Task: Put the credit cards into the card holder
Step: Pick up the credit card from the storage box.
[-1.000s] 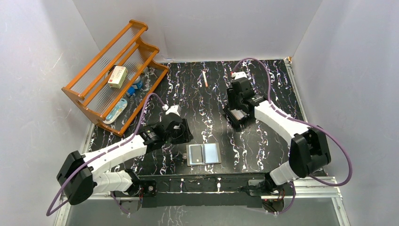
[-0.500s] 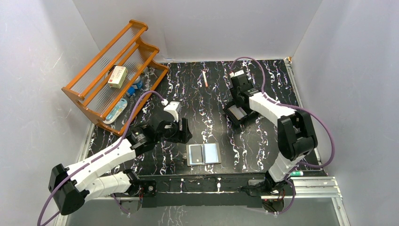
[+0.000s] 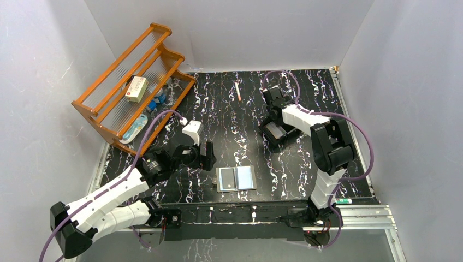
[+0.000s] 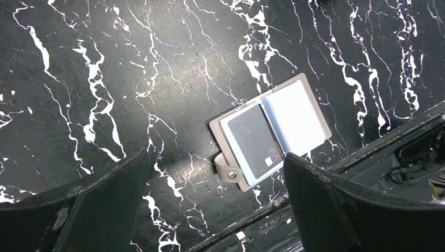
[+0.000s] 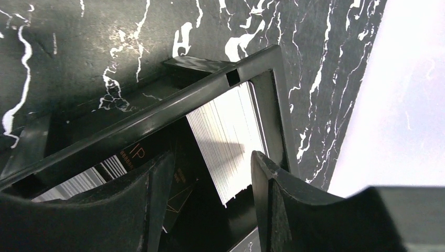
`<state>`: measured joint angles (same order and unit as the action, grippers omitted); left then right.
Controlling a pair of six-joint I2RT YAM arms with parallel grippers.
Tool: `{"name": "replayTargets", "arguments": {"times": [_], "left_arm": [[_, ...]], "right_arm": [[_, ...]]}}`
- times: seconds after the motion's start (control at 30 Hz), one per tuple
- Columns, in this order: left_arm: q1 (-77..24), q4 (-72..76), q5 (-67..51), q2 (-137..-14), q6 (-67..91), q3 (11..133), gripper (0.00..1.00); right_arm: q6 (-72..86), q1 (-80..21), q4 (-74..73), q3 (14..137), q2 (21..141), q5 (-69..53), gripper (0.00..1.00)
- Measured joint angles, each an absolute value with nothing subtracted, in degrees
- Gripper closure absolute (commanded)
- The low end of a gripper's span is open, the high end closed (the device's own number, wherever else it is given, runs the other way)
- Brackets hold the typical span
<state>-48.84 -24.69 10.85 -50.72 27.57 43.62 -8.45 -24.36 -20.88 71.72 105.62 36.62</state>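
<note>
**A:** So in the last second your left arm pulled back toward the near-left corner, and your right arm tucked its elbow in over the tray?

**B:** Pretty much. Going left to right, the orange rack (image 3: 131, 93) sits by the left wall with a cream box (image 3: 136, 88) on a shelf. Your left gripper (image 4: 216, 163) hangs over the marbled table (image 4: 105, 63), fingers spread wide with nothing between them. Just right of it the card holder (image 4: 270, 131) lies flat and open near the front edge, with one dark card (image 4: 254, 140) in its left pocket.

**A:** And the right side?

**B:** Your right gripper (image 5: 212, 157) is down at the black tray (image 5: 157, 113), fingers parted and not pinching anything. A silver striped card (image 5: 225, 126) lies in the tray right below the gap. A dark card with gold lettering (image 5: 137, 153) sits beside it.
</note>
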Motion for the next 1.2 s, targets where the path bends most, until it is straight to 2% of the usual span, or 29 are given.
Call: {"name": "replayTargets", "arguments": {"times": [0.33, 0.43, 0.53, 0.67, 0.83, 1.03, 1.2], "left_arm": [[-48.84, -25.91, 11.22, -50.54, 27.00, 43.62, 0.01], [-48.84, -25.98, 11.22, -50.65, 26.96, 43.62, 0.01], [-48.84, -26.02, 11.22, -50.98, 26.96, 43.62, 0.01], [-48.84, -26.04, 11.35, -51.00, 27.03, 43.62, 0.01], [-48.84, -26.04, 11.62, -51.00, 27.03, 43.62, 0.01], [-48.84, -26.04, 11.64, -50.96, 27.05, 43.62, 0.01], [-48.84, -26.04, 11.64, -50.94, 27.05, 43.62, 0.01]], "right_arm": [[-10.92, -24.40, -19.33, 71.42, 106.24, 40.84, 0.48], [-11.20, -24.45, -19.07, 71.42, 106.28, 40.99, 0.47], [-11.46, -24.45, -18.81, 71.42, 106.48, 41.04, 0.41], [-12.10, -24.38, -17.82, 71.42, 107.22, 40.99, 0.41], [-12.27, -24.38, -17.72, 71.37, 107.74, 40.97, 0.48], [-12.19, -24.40, -17.78, 71.37, 107.74, 40.73, 0.61], [-12.19, -24.40, -17.87, 71.37, 107.48, 40.66, 0.62]]}}
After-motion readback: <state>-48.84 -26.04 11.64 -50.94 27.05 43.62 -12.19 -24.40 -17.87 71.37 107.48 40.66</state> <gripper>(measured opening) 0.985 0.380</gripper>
